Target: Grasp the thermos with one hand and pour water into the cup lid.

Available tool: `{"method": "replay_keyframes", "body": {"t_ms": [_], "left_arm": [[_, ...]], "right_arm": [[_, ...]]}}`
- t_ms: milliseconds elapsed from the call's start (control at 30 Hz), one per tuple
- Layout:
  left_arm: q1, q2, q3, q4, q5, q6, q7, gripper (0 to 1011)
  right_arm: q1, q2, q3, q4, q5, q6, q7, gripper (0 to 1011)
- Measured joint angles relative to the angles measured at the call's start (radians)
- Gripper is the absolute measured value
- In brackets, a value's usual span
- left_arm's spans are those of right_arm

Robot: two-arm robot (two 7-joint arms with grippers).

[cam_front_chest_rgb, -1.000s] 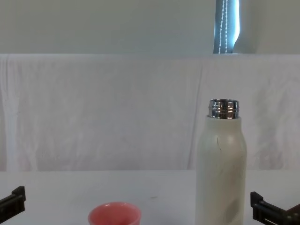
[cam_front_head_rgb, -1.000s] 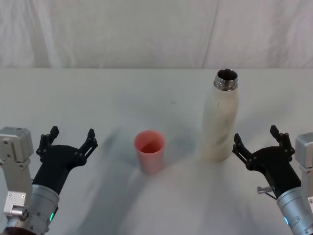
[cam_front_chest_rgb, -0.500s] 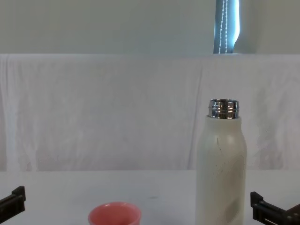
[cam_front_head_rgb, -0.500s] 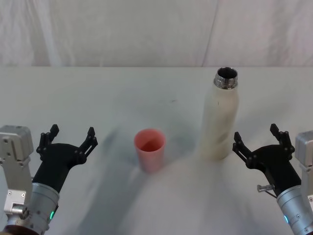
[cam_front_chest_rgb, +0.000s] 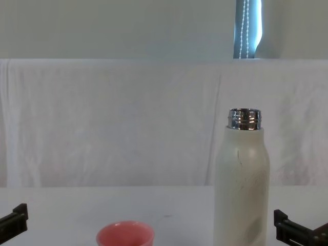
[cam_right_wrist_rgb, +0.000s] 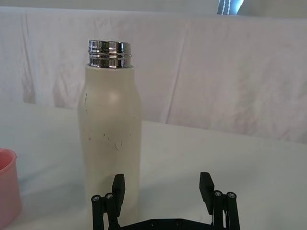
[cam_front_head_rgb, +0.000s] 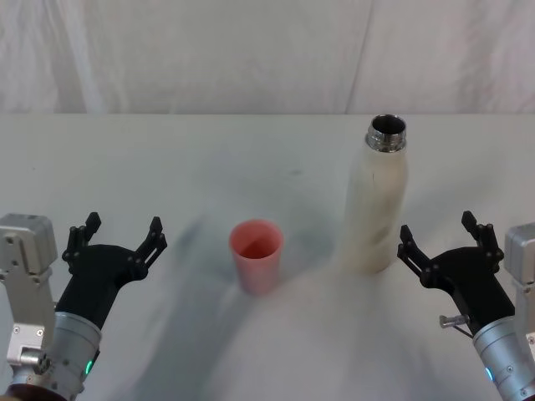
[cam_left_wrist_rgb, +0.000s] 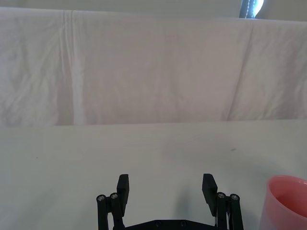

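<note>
While the thermos (cam_front_head_rgb: pixel 376 205) stands upright right of the tabletop's (cam_front_head_rgb: pixel 167 167) middle, long axis vertical, open chrome neck up, the cup lid (cam_front_head_rgb: pixel 256 256) sits mouth-up beside it toward centre, and left gripper (cam_front_head_rgb: pixel 117 236) and right gripper (cam_front_head_rgb: pixel 440 238) hover near the front edge, fingers spread, holding nothing.

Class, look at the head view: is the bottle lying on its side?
No, the bottle stands upright on the table, open neck up, beside the pink cup.
</note>
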State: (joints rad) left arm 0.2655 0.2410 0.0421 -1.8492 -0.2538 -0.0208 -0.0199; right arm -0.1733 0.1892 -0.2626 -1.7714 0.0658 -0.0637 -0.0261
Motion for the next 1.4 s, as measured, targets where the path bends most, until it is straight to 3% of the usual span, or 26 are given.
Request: {"method": "replay_keyframes", "body": {"t_ms": [333, 700, 1400], "left_arm": [[0.000, 0.000, 0.000, 0.000, 0.000, 0.000, 0.000, 1001], [0.000, 0.000, 0.000, 0.000, 0.000, 0.000, 0.000, 1001], [0.000, 0.000, 0.000, 0.000, 0.000, 0.000, 0.000, 1001]], "right_arm": [[0.000, 0.000, 0.001, 0.000, 0.000, 0.000, 0.001, 1000], [-0.006, -0.016, 0.032, -0.021, 0.037, 0.038, 0.086, 1000], [0.035, -0.052, 0.018, -0.003, 0.040, 0.056, 0.179, 1000]]}}
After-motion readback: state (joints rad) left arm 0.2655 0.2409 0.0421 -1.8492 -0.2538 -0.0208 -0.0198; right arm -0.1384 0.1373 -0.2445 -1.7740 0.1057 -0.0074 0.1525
